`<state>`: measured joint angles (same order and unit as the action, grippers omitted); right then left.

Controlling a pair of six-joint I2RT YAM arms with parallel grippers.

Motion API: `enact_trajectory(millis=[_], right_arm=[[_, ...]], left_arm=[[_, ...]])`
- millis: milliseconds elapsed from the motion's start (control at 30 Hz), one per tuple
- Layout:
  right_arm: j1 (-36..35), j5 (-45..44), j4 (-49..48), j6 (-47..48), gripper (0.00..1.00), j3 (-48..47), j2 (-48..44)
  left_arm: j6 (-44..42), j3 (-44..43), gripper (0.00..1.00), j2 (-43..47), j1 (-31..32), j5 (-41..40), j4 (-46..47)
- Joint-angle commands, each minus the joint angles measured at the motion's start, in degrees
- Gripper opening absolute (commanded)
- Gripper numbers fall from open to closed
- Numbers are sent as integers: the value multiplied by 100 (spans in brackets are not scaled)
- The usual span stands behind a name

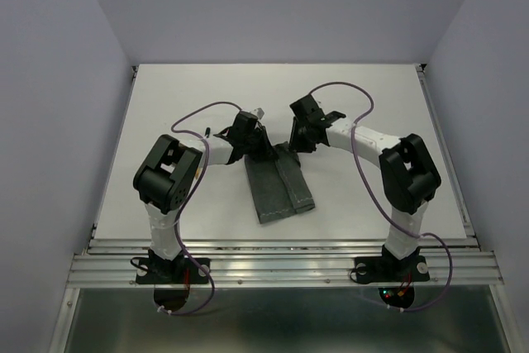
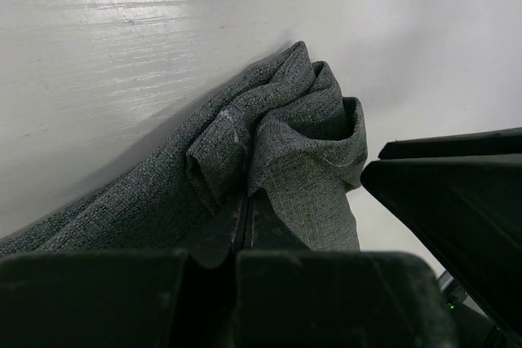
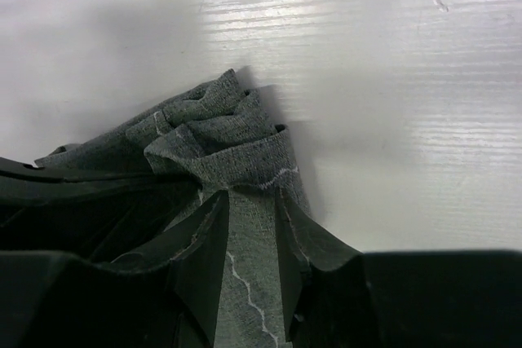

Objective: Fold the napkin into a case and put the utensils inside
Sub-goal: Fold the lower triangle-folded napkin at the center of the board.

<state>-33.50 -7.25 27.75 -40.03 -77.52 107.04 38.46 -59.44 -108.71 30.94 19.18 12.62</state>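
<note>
Pale lavender walls [image 1: 273, 6] box in a white worktop [image 1: 165, 121], where two robot arms reach inward to one dark grey-green napkin [image 1: 279, 192]. The cloth lies folded into a narrow strip at the worktop's centre, its near end flat and square, its far end gathered into a crumpled peak between the arms. The left claw [image 2: 247, 213] is pressed fully closed, with folds of that bunched end caught at its fingertips. The right claw [image 3: 249, 234] stands at a narrow gap, its two fingers bearing on either side of a band of the same cloth, whose wavy light stitched line [image 3: 245, 283] runs between them.
</note>
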Motion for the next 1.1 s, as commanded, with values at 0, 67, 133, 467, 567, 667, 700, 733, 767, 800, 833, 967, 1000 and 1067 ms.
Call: enact_trajectory(millis=[0,67,133,467,567,667,700,733,767,800,833,967,1000,1067], right_arm=[[-34,144,-226,74,34,-369,263],[-34,223,-278,92,32,-440,378],[-34,398,-375,83,31,-457,510],[-140,830,-648,13,28,-458,906],[-140,760,-604,-13,28,-431,985],[-140,751,-604,-40,28,-352,994],[-140,751,-604,-57,29,-335,994],[-140,760,-604,-57,29,-317,985],[-140,751,-604,-57,28,-317,976],[-140,681,-604,-57,29,-308,959],[-140,602,-604,-49,29,-308,941],[-140,584,-586,-31,29,-317,880],[-140,593,-569,-22,29,-325,880],[-140,610,-560,-22,29,-343,862]], left_arm=[[-198,-6,0,-10,-53,182,30],[-207,-6,0,-10,-53,191,30],[-233,3,0,-28,-53,218,47],[-339,-85,0,-46,-53,236,-145],[-400,-85,13,60,-53,174,-286],[-514,20,32,349,-53,68,-436],[-549,46,35,428,-53,-27,-540],[-611,64,37,577,-53,-80,-611],[-637,82,38,631,-53,-229,-681],[-655,99,38,762,-62,-291,-795],[-664,151,38,824,-88,-344,-823],[-585,222,38,1035,-149,-415,-823],[-568,222,38,1088,-150,-424,-779],[-489,188,38,1088,-158,-468,-779]])
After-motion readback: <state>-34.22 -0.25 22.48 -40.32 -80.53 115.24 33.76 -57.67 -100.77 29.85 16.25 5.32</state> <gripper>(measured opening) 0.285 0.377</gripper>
